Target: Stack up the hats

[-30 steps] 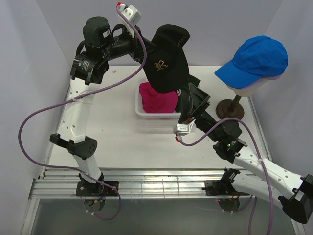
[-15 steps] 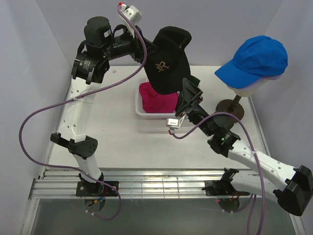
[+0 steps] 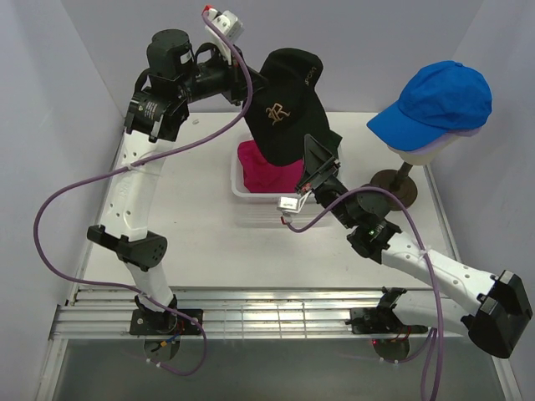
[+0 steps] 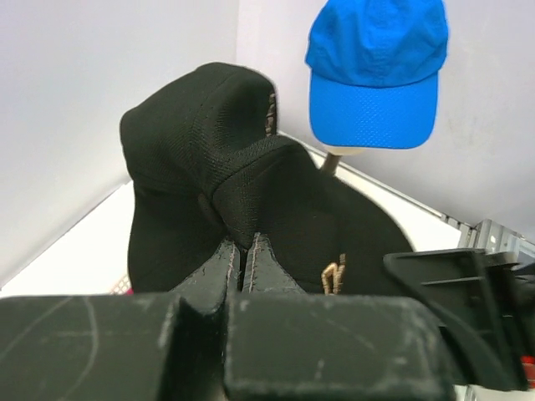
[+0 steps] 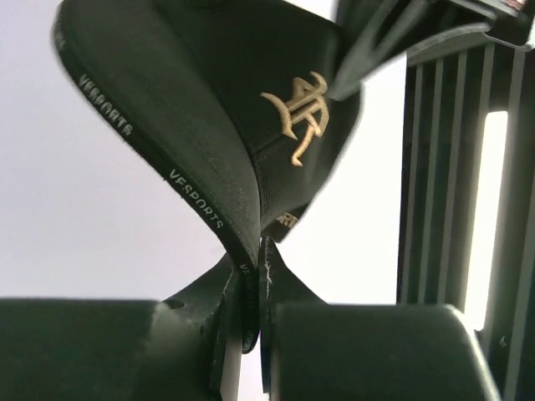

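Black cap (image 5: 167, 83), VESPORTS on brim edge (gold emblem (image 5: 299, 117) above), right fingers (image 5: 201, 292) pinching

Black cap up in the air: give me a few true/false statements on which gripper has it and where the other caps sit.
1. The left gripper is shut on the black cap. True.
2. The right gripper is open, away from the black cap. False: it is shut on the cap's brim.
3. The blue cap sits on the mannequin head. True.
4. The magenta cap lies on the bare table. False: it lies in the basket.
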Robot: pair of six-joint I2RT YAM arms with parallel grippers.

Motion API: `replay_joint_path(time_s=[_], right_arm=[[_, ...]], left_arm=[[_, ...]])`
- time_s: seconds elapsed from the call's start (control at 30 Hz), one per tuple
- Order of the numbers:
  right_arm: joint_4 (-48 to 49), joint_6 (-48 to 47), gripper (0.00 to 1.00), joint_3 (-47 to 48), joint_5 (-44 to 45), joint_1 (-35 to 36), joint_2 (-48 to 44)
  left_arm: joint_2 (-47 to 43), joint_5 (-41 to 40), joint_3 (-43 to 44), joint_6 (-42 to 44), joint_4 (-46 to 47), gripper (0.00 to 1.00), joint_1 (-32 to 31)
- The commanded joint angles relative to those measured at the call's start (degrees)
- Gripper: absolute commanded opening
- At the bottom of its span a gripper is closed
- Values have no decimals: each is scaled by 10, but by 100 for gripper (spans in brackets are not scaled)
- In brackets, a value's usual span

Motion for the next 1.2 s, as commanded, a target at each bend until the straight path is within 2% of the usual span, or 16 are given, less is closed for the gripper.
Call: replay_joint_path(time_s=[0.0,0.03,0.07,0.1,0.17,0.2,0.27,0.43,0.63,0.73,0.8,0.83,0.87,0.97,1.07,1.17], right_arm=[[29,52,8,22,31,13,-42],[5,77,8,47,43,15,-49],[-84,151,8,71,56,20,-55],[-146,200,8,101,69,22,-62],[-307,342,8,201,76,22,-59],[-352,372,8,230,98,22,-51],[-438,418,8,297,111,22,-42],[-612,516,8,392,192,22,16],[-620,540,8,519,365,19,114],[-540,498,8,582,455,15,164],[-430,376,8,584,522,12,188],[-350,317,8,567,536,10,193],[-176,188,8,559,547,7,206],[42,32,8,599,564,-5,239],[127,-104,8,611,557,-53,260],[149,-125,8,574,559,-111,234]], left_arm=[[-17,-65,-21,34,5,4,-1],[-16,-90,-28,59,6,14,-1],[-14,-116,-34,78,7,26,-1],[-14,-140,-46,107,12,49,-1],[-14,-195,-51,131,14,69,-1],[-16,-203,-51,145,14,83,0],[-20,-215,-45,155,12,97,0],[-21,-244,16,195,-6,98,0],[-32,-299,30,271,-25,98,0],[-40,-296,16,281,-33,98,0],[-43,-282,6,279,-40,98,0],[-46,-279,5,277,-41,98,0],[-45,-275,3,276,-43,98,0],[-46,-263,-2,273,-47,98,0],[-47,-251,-5,270,-51,98,-1],[-49,-236,-10,267,-55,98,0]])
